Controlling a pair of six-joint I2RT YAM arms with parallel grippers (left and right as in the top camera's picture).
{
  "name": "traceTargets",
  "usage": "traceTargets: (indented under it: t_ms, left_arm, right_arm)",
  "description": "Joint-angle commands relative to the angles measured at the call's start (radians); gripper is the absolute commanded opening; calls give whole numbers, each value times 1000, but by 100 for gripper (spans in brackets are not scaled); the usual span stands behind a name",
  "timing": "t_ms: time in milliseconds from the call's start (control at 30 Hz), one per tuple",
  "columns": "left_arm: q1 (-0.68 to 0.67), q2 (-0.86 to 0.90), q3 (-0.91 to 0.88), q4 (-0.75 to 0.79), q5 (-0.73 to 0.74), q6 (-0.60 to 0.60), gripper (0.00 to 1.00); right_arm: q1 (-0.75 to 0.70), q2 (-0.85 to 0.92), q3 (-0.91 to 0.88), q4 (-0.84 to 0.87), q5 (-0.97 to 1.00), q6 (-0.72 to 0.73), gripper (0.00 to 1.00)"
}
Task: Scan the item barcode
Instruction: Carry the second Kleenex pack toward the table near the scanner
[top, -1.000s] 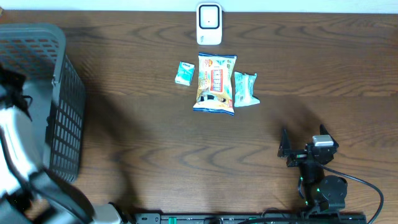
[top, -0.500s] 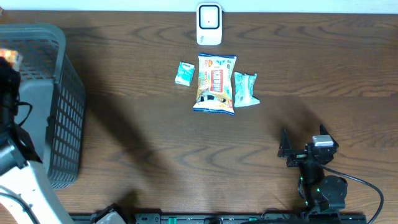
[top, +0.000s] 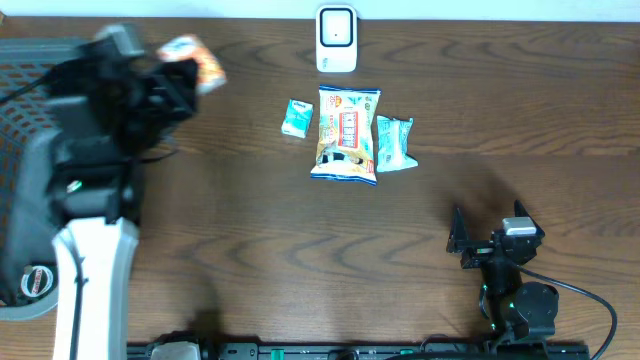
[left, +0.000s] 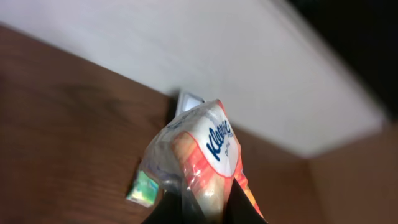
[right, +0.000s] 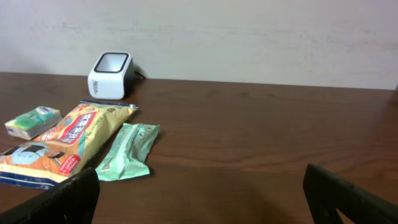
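While the right gripper (top: 487, 225) sits parked at the near edge of the wooden table (top: 300, 260), fingers spread wide with nothing between them, all the action is over on the left side. Going further in, around the middle of the table there's a little row of stuff lying flat: a small green box (top: 296, 118) on the left, a big snack bag (top: 347, 133) in the middle and a green packet (top: 394, 143) on the right. The bag and the packet are touching or as good as, and the box sits just beside the bag. Over on the left, the left arm reaches across a grey mesh basket (top: 18, 70), and the left gripper (top: 185, 72) is pinched shut on a Kleenex tissue pack (left: 202, 155). From the wrist cam you can see the dark fingers clamped on the bottom end of the pack, with the orange-and-white wrapper and the Kleenex logo sticking up out of them. The pack is near the far-left part of the table, by the basket's right side and well off to the left of the barcode scanner (top: 337, 38). That scanner is a white unit standing at the far edge, just behind the snack bag, with a pale wall (right: 249, 31) behind it.
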Motion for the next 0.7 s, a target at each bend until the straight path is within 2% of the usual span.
traceTargets:
  t_ms: [0, 167, 300, 433, 667]
  left_arm:
    - [-87, 77, 5, 22, -48, 254, 7]
    - [-159, 220, 5, 32, -97, 341, 7]
    - [-199, 339, 5, 36, -97, 353, 7]
    - [-226, 452, 5, 75, -106, 449, 7]
    - [-231, 583, 5, 187, -373, 462, 7]
  right_arm:
    - [-4, -5, -1, -5, -1, 14, 99]
    - [-4, -5, -1, -5, -1, 14, 99]
    - [-4, -5, -1, -5, -1, 14, 99]
    - [-4, -5, -1, -5, -1, 14, 99]
    - [-5, -5, -1, -5, -1, 14, 99]
